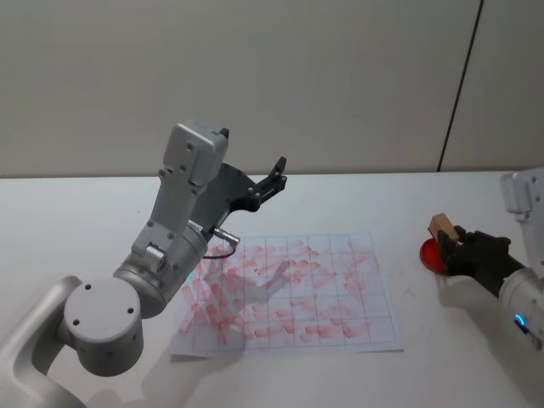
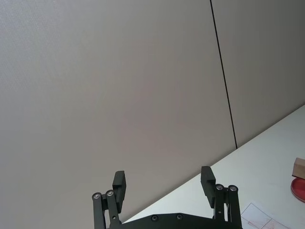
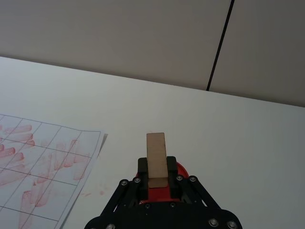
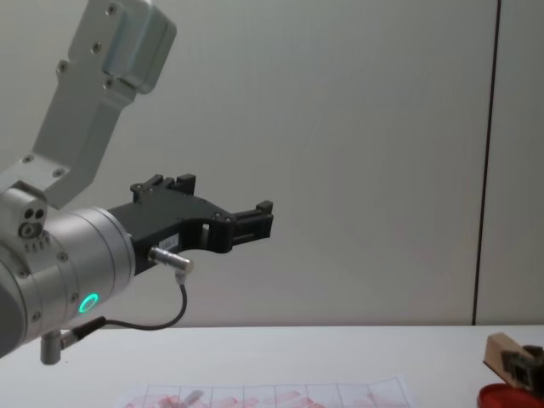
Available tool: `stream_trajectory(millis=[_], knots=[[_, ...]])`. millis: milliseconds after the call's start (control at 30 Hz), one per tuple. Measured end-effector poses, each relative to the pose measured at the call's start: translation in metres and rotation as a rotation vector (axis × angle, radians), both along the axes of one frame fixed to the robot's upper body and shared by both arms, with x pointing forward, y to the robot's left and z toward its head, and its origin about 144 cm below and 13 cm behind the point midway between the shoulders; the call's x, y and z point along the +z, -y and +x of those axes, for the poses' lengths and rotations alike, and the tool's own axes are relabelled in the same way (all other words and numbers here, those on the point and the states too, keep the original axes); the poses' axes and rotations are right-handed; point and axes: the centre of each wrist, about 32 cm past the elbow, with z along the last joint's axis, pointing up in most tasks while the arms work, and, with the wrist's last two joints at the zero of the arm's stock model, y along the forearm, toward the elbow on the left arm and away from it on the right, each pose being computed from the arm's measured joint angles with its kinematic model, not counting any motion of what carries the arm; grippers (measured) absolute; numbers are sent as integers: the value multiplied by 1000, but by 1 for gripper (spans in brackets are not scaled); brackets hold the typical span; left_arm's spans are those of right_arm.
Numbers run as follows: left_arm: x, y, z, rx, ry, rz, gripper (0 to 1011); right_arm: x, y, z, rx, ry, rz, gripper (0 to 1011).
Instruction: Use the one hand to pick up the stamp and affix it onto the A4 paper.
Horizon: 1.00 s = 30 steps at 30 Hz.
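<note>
One stamp, a light wooden block, is clamped between the fingers of the right hand, which sits low over the right side of the white desk. In the right wrist view the block stands up from between the black fingers, and directly under it lies one round red ink pad, partly hidden by the hand; whether the stamp's lower end touches the pad cannot be told. In the head view the same stamp tilts above the red pad, near the right hand, well apart from the single A4 paper. That sheet lies flat in the middle of the desk, ruled into a grid of boxes, most of them bearing smeared pinkish-red prints. The left hand is raised high above the desk, above and behind the sheet's far left part, its two fingers spread apart and holding nothing. In the chest view the left hand points out towards the wall, while the stamp and the pad show at the lower right corner.
</note>
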Motion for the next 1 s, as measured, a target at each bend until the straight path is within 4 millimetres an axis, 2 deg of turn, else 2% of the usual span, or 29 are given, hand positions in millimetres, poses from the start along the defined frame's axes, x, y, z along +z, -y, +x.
stream_trajectory(millis=[133,267,567,600,633,667,800,833,1000], knots=[[0,0,0,0,0,0,1001,-4,1,3,-2,-11,-1,216],[0,0,0,0,0,0,1001,-8,2,5,-2,-21,-2,270],[0,0,0,0,0,0,1001,-11,2,7,5,-17,0,592],[0,0,0,0,0,0,1001,-11,2,7,5,-17,0,592],[0,0,0,0,0,0,1001,-11,2,7,6,-10,1,651],[0,0,0,0,0,0,1001,-10,2,7,6,-4,1,651],[0,0,0,0,0,0,1001,-8,2,5,10,30,3,811],[0,0,0,0,0,0,1001,-7,2,5,10,38,3,811],[0,0,0,0,0,0,1001,-3,2,1,10,89,0,960]])
